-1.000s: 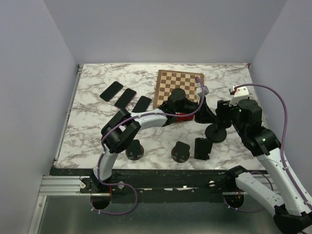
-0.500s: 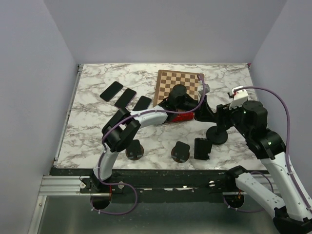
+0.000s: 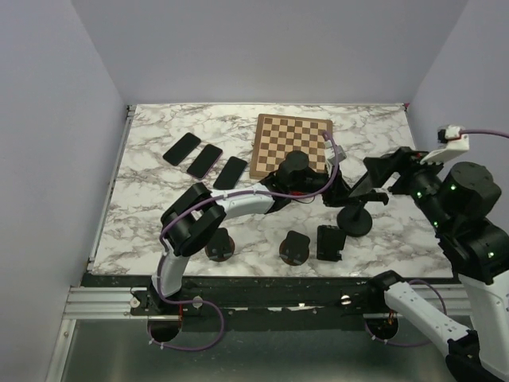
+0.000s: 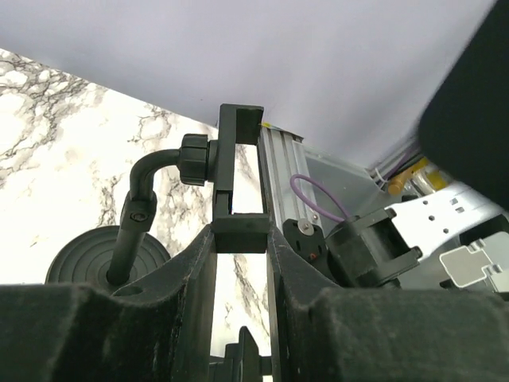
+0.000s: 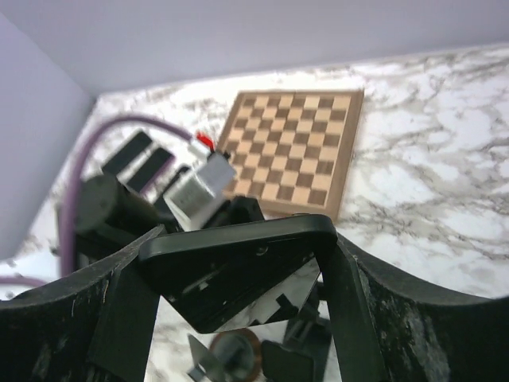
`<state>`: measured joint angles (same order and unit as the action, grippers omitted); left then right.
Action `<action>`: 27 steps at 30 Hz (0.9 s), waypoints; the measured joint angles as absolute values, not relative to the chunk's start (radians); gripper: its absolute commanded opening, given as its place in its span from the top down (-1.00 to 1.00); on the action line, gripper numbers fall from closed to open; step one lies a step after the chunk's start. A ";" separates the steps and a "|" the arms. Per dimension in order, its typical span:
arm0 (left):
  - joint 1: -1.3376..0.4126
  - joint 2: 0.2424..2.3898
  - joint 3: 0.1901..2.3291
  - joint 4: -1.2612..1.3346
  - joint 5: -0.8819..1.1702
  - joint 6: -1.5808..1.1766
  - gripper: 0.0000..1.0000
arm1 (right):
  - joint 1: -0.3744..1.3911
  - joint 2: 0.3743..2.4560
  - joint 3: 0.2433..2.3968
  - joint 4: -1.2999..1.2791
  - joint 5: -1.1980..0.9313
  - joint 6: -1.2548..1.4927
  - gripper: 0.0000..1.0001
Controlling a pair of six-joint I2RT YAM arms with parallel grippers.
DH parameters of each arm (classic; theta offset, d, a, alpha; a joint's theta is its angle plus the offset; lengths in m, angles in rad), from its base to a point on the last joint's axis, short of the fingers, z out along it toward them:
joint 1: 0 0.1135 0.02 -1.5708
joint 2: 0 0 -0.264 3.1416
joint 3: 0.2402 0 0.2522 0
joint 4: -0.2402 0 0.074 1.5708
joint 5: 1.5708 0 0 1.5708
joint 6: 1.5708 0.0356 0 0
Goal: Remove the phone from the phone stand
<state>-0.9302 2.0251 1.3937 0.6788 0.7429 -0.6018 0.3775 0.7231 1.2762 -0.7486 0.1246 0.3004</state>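
Phone point(image 5: 262, 270) sits tilted and clamped edge to edge in the clenched right pincer point(image 5: 242, 247), up in the air over the marble bench point(image 3: 143, 191) and apart from the phone stand point(image 4: 225, 159). The left pincer point(image 4: 238, 239) grasps the lower lip of that stand's clamp. The stand's round foot rests on the bench near the chessboard point(image 3: 291, 143).

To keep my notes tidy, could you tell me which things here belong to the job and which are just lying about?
Job: phone, held by right gripper; phone stand, gripped by left gripper.
Lying about: chessboard; three phones flat on the table; other stands along the near edge.
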 measured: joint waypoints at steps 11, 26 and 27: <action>-0.929 1.972 1.342 0.645 0.679 -0.639 -0.69 | 0.376 1.050 1.678 -0.867 0.376 0.383 0.99; -0.911 1.553 1.239 0.288 0.466 -0.633 -0.76 | -0.065 1.671 1.796 -0.884 0.374 0.254 0.99; -0.910 1.529 1.239 0.262 0.453 -0.633 -0.76 | -0.079 1.702 1.796 -0.884 0.355 0.249 0.99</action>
<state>-0.9100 1.5288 1.2392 0.2623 0.4530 -0.6327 -0.0792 1.7023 1.7962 -0.8845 0.3550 0.2493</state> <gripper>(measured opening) 0.878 0.792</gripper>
